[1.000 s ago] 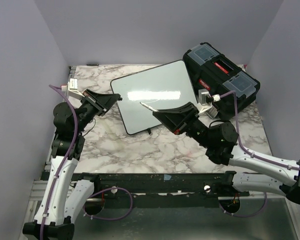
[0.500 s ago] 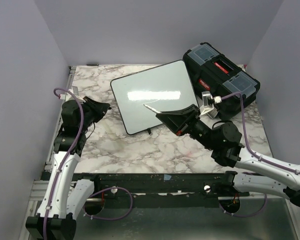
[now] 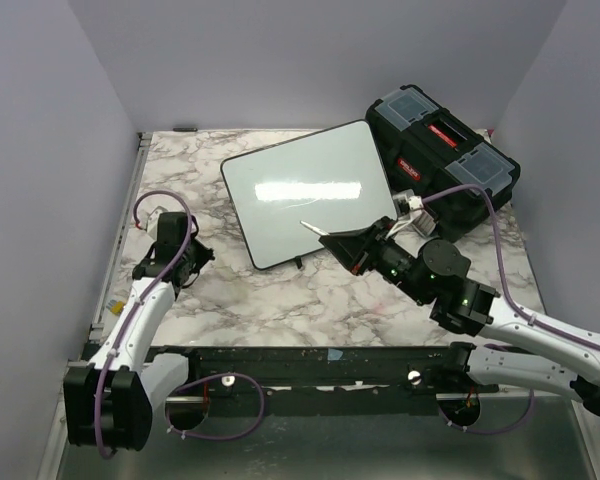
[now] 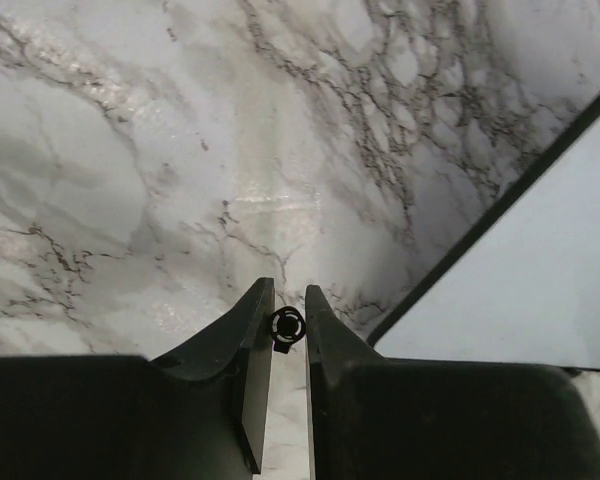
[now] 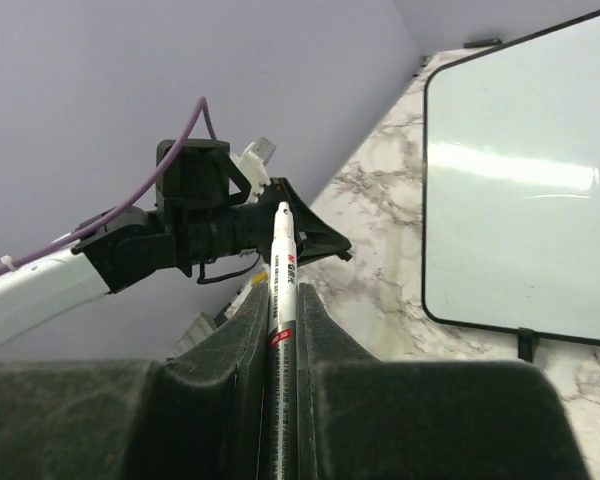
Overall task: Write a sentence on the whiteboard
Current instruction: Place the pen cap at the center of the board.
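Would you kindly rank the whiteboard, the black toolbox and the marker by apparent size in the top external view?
Largest: whiteboard and black toolbox, too alike in footprint to rank.
Smallest: marker, by a wide margin.

This looks like a robotics lab test cell. Bare lavender walls (image 3: 310, 60) box in a marble-patterned counter (image 3: 280, 290). A left arm (image 3: 140, 310) and a right arm (image 3: 520, 325), trailing purple cables (image 3: 485, 225), are bolted to a black rail (image 3: 310, 362). A whiteboard (image 3: 305, 190) and a black toolbox (image 3: 445, 150) lie on the counter.

The toolbox (image 3: 445, 150) lies right of the whiteboard (image 3: 305, 190).
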{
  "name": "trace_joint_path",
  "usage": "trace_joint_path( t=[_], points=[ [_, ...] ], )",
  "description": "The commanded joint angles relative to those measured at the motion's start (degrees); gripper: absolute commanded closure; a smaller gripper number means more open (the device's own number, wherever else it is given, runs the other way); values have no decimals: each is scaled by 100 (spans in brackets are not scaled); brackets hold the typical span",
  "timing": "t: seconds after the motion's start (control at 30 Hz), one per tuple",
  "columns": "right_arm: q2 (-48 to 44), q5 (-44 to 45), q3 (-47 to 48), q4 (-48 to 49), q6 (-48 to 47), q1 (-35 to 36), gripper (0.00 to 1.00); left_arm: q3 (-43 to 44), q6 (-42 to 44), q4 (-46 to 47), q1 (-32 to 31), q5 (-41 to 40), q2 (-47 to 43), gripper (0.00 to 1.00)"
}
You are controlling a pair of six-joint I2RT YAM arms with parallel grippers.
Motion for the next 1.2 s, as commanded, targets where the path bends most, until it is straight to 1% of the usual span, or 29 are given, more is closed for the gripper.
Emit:
trace_joint_path(
  t=[0.0, 0.17, 0.23, 0.47, 0.57, 0.6, 0.7, 0.77, 0.87, 0.97, 1.1, 1.17],
  points=[
    [-155, 510, 246, -724, -349, 39, 99, -125, -22, 149, 36, -720, 411, 83],
    [-250, 605, 238, -958, -395, 36, 99, -157, 36, 248, 41, -924, 830, 72],
    [-289, 633, 228, -1011, -412, 36, 99, -144, 39, 220, 42, -991, 958, 71],
    [-389, 712, 228, -1179, -433, 34, 99, -206, 48, 291, 76, -1030, 1034, 71],
    [-437, 733, 234, -1177, -439, 34, 99, -277, 180, 426, 78, -934, 871, 71],
    [-446, 735, 233, -1336, -449, 38, 99, -301, 233, 478, 77, -914, 801, 71],
    [-466, 747, 258, -1400, -457, 35, 99, -347, 303, 493, 84, -1002, 645, 70],
    [-474, 744, 255, -1418, -453, 37, 99, -359, 287, 424, 96, -1042, 671, 73],
    [-491, 729, 260, -1445, -451, 33, 99, -429, 118, 351, 113, -894, 826, 79],
    [-499, 726, 229, -1457, -439, 36, 99, -780, -159, 628, 108, -477, 900, 83],
    [-525, 705, 210, -1480, -396, 33, 99, -1101, -330, 1019, 95, -148, 1070, 84],
    [-559, 714, 189, -1489, -385, 33, 99, -1041, -313, 1017, 11, -135, 1234, 91]
  ],
)
